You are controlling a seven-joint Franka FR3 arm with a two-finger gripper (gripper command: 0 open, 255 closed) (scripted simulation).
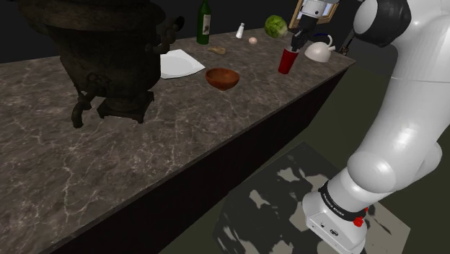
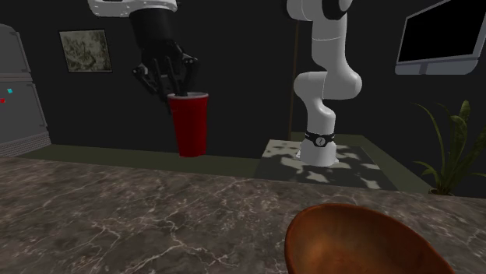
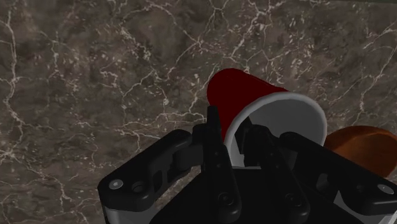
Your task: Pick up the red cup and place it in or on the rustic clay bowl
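My gripper (image 1: 296, 42) is shut on the rim of the red cup (image 1: 288, 60), with one finger inside the white interior and one outside. The cup (image 2: 189, 124) hangs upright, slightly tilted, with its base just above the dark marble counter (image 1: 216, 123) near the robot-side edge. In the wrist view the gripper (image 3: 232, 137) clasps the cup (image 3: 245, 92) at its rim. The brown clay bowl (image 1: 222, 78) stands empty on the counter, toward the shoulder view's left of the cup. It also appears in the foreground as bowl (image 2: 358, 241) and beside the cup as bowl (image 3: 362, 146).
A large dark metal urn (image 1: 108, 50) stands on the counter's left part, a white plate (image 1: 179, 65) beside it. At the back are a green bottle (image 1: 205, 22), a shaker (image 1: 240, 30), a green cabbage (image 1: 275, 27), an egg (image 1: 253, 41) and a white kettle (image 1: 319, 50).
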